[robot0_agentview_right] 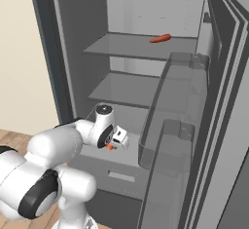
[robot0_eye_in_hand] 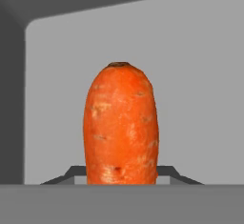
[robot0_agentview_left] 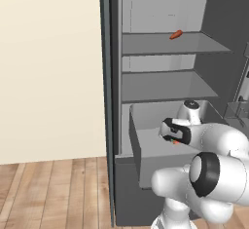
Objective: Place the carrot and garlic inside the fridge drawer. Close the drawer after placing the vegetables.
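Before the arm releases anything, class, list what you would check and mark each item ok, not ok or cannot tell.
1. Light grey box-shaped fridge drawer pulled open: ok.
2. Hand closed on the bright orange tapered carrot: ok.
3. Hand over the open drawer: ok.
4. Carrot low enough to drop safely: cannot tell.
5. Pale garlic bulb already inside the drawer: cannot tell.
6. Small reddish-orange oblong piece on the upper shelf, apart from the hand: ok.
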